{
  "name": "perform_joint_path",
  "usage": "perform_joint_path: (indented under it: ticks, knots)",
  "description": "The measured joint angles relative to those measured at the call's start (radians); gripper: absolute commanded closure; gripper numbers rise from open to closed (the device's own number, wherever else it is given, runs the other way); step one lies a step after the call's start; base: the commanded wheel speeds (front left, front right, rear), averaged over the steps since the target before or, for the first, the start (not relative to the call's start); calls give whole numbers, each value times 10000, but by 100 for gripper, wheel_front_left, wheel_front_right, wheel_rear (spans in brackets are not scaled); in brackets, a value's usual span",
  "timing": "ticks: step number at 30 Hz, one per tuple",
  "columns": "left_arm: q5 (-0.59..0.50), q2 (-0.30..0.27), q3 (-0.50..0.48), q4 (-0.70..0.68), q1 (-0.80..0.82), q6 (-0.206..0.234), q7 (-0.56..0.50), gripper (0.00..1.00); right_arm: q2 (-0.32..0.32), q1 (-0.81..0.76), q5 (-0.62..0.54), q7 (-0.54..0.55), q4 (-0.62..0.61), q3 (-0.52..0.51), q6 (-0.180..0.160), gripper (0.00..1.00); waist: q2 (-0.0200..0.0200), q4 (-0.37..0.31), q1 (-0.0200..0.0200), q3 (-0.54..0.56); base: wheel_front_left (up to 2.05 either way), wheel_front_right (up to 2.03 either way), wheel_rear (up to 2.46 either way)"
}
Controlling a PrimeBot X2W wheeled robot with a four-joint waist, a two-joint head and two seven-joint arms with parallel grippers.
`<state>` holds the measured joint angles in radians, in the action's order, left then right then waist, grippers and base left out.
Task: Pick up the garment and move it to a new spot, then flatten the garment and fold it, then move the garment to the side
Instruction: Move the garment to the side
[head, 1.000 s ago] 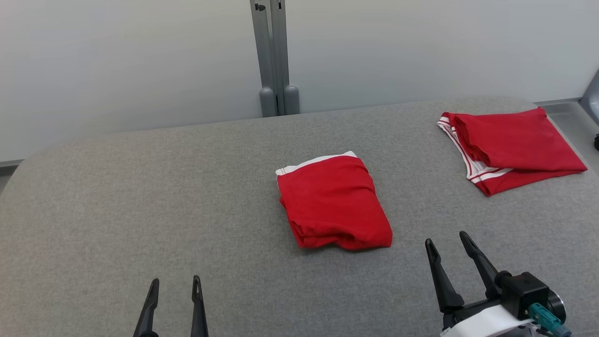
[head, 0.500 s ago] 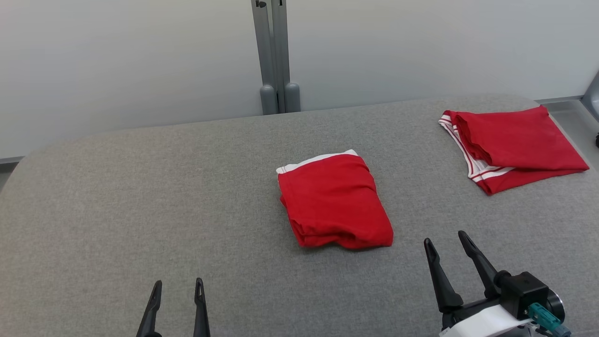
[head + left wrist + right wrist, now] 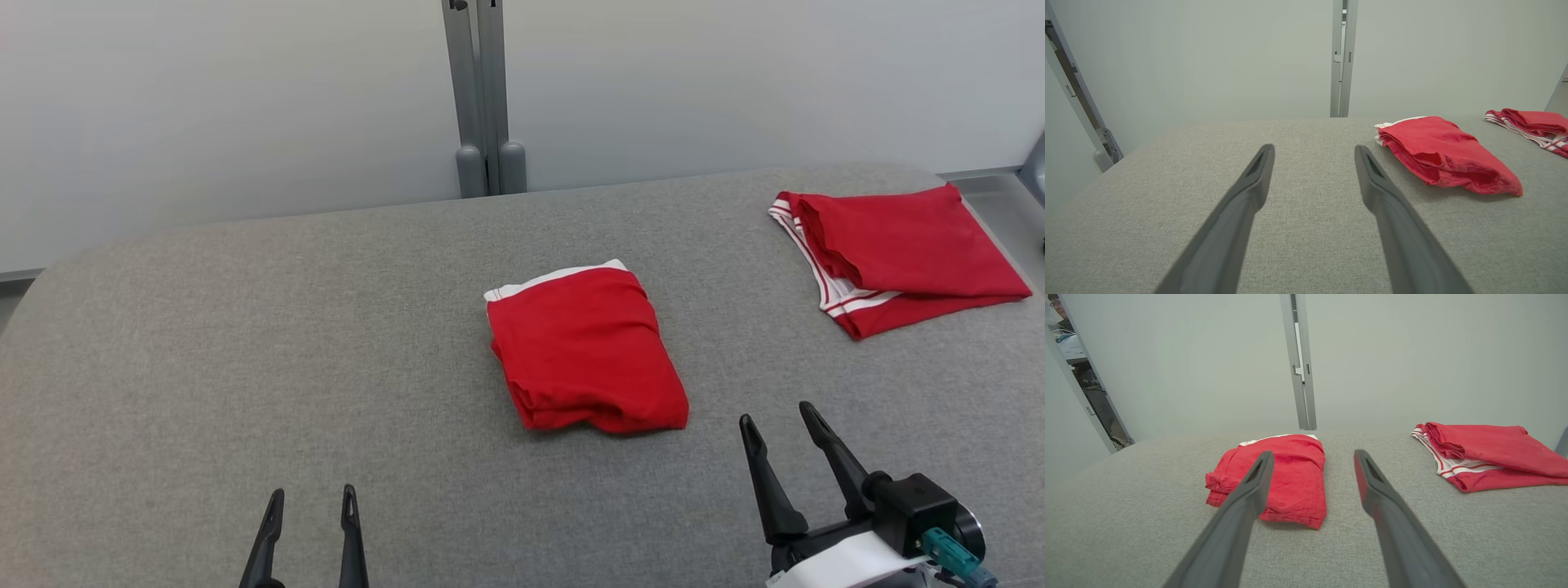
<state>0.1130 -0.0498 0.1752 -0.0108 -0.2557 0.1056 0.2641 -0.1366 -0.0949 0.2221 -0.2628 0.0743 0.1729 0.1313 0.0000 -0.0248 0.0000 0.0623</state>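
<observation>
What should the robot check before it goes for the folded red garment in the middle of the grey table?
1. Left pincer open and empty: ok.
2. Right pincer open and empty: ok.
3. Folded red cloth garment lying uncovered in the middle of the grey fabric table: ok.
4. Second red garment with white striped trim lying apart from it, at the far right: ok.
5. Folds holding together once lifted: cannot tell.
</observation>
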Motion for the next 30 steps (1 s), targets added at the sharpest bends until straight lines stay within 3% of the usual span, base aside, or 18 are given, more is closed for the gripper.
perform_joint_path:
  ticks: [7,17,23,30]
  knots:
    - [-90,0,140,-90,64,2,0,0,42,132,213,0,161,169,0,0,0,78,0,-175,0,0,0]
    - [-382,0,794,-372,752,6,0,0,-629,2214,1051,0,1168,765,0,0,0,377,0,-841,0,0,0]
    - [-426,2,1135,-393,1284,50,0,0,-1664,3775,2976,0,2715,1990,2,0,0,709,0,-1482,0,0,0]
    - [-403,0,1369,-353,1830,132,0,0,-3166,5493,6834,1137,3678,3390,-6,0,0,1150,1,-2298,0,0,0]
